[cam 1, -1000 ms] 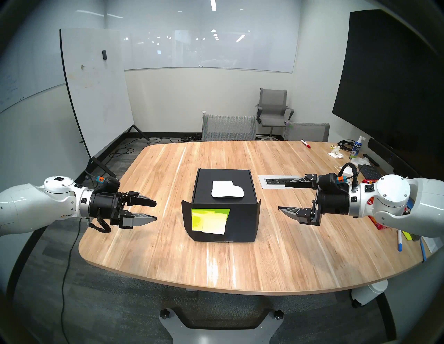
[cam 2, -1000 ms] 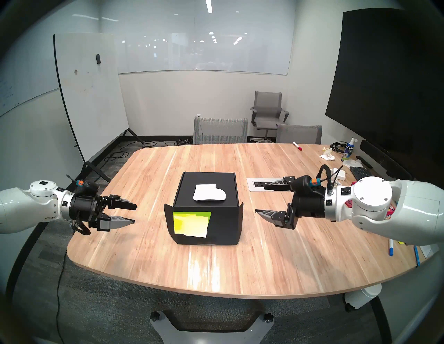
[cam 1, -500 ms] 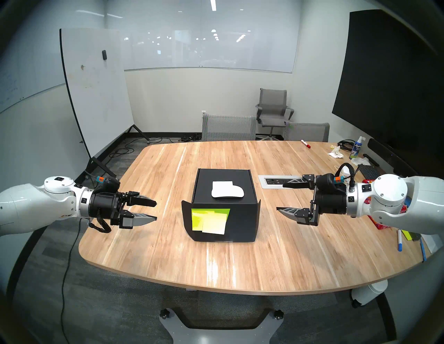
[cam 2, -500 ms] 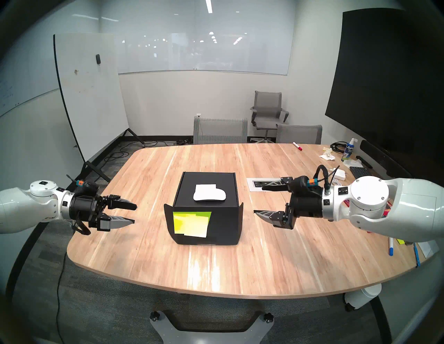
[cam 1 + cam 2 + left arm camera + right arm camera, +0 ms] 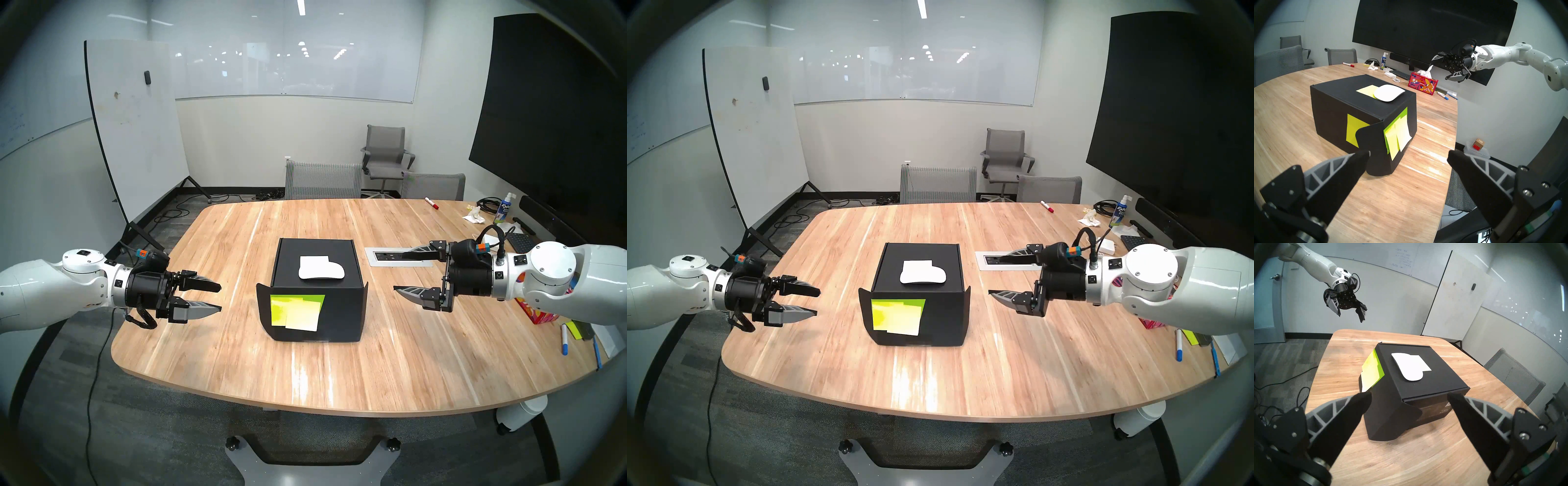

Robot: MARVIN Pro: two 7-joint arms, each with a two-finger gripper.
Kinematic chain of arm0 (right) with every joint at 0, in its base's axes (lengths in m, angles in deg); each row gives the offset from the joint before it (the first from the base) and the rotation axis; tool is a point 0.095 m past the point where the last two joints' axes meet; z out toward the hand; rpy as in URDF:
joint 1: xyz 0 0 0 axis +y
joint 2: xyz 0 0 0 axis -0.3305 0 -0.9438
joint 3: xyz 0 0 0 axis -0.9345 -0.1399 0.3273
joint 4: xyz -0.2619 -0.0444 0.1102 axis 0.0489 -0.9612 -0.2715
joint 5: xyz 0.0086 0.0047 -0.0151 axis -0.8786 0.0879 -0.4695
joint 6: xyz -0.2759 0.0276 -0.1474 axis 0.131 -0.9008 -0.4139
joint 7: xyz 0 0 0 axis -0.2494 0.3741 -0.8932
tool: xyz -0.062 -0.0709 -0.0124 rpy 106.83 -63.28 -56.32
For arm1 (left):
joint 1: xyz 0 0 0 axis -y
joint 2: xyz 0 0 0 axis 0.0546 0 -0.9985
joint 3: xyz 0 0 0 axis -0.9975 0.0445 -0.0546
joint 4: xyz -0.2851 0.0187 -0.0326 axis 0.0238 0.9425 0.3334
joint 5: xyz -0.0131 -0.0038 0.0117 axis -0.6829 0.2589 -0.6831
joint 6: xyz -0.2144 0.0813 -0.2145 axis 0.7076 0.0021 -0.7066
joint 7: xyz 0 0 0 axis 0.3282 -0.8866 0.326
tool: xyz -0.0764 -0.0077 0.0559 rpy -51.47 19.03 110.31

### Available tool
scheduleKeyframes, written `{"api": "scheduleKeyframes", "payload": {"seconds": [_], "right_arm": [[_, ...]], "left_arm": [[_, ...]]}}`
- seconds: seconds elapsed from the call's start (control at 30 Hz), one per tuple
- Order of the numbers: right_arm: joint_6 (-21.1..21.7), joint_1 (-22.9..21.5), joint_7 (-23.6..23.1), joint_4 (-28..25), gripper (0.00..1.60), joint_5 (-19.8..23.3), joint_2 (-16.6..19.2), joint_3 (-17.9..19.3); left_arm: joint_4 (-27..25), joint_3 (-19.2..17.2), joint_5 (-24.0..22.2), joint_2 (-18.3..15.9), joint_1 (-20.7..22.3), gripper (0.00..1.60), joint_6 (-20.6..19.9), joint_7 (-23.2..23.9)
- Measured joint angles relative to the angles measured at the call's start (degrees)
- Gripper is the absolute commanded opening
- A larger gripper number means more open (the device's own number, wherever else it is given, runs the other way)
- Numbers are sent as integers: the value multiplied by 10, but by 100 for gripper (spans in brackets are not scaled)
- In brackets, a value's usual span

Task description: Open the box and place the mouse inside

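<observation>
A closed black box (image 5: pixel 342 307) (image 5: pixel 942 317) (image 5: pixel 1330 108) (image 5: pixel 1432 387) stands mid-table, with yellow-green sticky notes (image 5: pixel 298 310) on its near face. The white mouse (image 5: pixel 322 272) (image 5: pixel 924 276) (image 5: pixel 1389 93) (image 5: pixel 1412 374) lies on the lid, partly over a pale paper square. My left gripper (image 5: pixel 220 298) (image 5: pixel 818 301) (image 5: pixel 1408 153) (image 5: pixel 1350 318) hovers open to the left of the box, clear of it. My right gripper (image 5: pixel 399 270) (image 5: pixel 995 276) (image 5: pixel 1409 395) (image 5: pixel 1438 69) hovers open to the right, also clear of the box. Both are empty.
A red patterned tissue box (image 5: pixel 1423 84) (image 5: pixel 539 314) sits under my right arm. A socket panel (image 5: pixel 390 256) is set into the table behind the right gripper. Markers (image 5: pixel 564 339), a keyboard (image 5: pixel 520 241) and a spray bottle (image 5: pixel 504 210) lie at the right edge. Chairs (image 5: pixel 322 180) stand beyond the far edge.
My right gripper has barely moved. The left arm, box and mouse have not moved.
</observation>
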Motion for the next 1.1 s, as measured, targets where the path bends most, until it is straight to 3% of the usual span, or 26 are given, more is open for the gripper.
{"api": "scheduleKeyframes", "payload": {"seconds": [0.3, 0.6, 1.1], "right_arm": [[-38, 29, -37, 41, 160, 43, -38, 27], [-76, 80, -102, 108, 160, 114, -99, 67], [-92, 180, -219, 243, 160, 206, -201, 147]], "left_arm": [[0, 0, 0, 0, 0, 160, 0, 0], [0, 0, 0, 0, 0, 160, 0, 0], [0, 0, 0, 0, 0, 160, 0, 0]]}}
